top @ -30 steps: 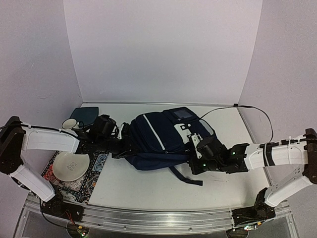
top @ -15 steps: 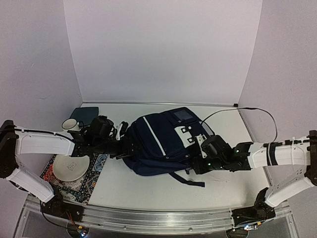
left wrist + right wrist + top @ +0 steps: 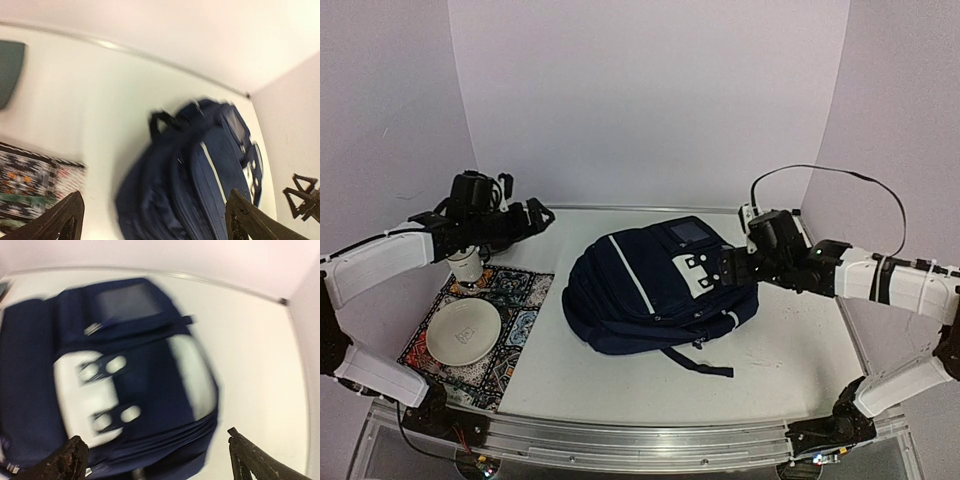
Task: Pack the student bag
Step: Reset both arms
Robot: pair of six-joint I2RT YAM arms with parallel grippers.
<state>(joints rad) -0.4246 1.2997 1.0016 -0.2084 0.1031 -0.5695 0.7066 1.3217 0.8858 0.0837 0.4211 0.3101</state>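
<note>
Top external | student bag (image 3: 655, 290) lies mid-surface (image 3: 790, 330) | left hand (image 3: 535, 217) and right hand (image 3: 730, 267) have just let go and pulled off it, both wide open, holding nothing | packing looks finished, arms retreating

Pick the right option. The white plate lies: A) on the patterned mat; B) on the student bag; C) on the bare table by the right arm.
A: the white plate lies on the patterned mat, left of the student bag.
</note>
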